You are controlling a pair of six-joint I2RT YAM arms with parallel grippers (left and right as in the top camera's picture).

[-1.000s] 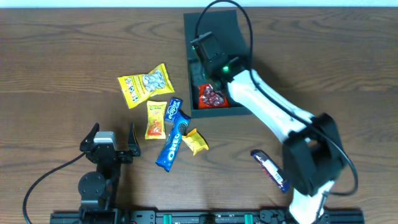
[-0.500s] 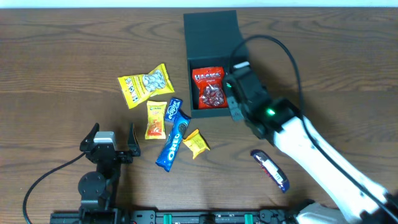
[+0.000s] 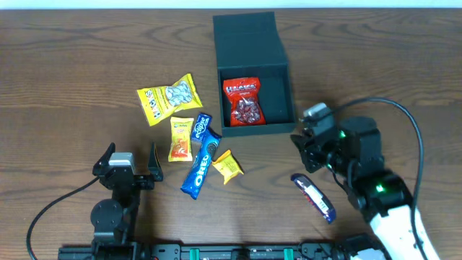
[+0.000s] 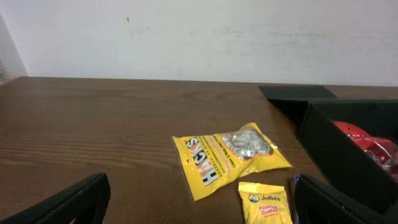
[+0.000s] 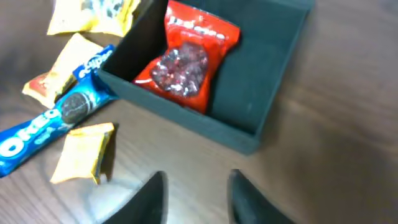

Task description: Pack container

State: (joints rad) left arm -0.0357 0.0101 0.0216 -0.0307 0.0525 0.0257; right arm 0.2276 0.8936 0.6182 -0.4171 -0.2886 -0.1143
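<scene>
The dark container (image 3: 279, 71) stands open at the back centre, its lid flap (image 3: 245, 35) folded back. A red snack packet (image 3: 243, 101) lies inside. My right gripper (image 3: 302, 150) is open and empty, to the front right of the container. In the right wrist view the gripper (image 5: 196, 198) hovers over bare table in front of the container (image 5: 261, 74) and the red packet (image 5: 189, 65). My left gripper (image 3: 131, 150) is open and empty near the front left. In the left wrist view (image 4: 202, 208) it faces the snacks and the container wall (image 4: 342, 155).
Left of the container lie a yellow Hacks packet (image 3: 168, 99), a yellow Julie's packet (image 3: 181, 137), a small blue Eclipse packet (image 3: 200, 124), a long blue Oreo pack (image 3: 202, 162) and a small orange-yellow packet (image 3: 228, 165). A dark blue bar (image 3: 315, 196) lies front right.
My right gripper has drawn back out of the container toward the front right. The red packet stays lying in the container. The left arm has not moved.
</scene>
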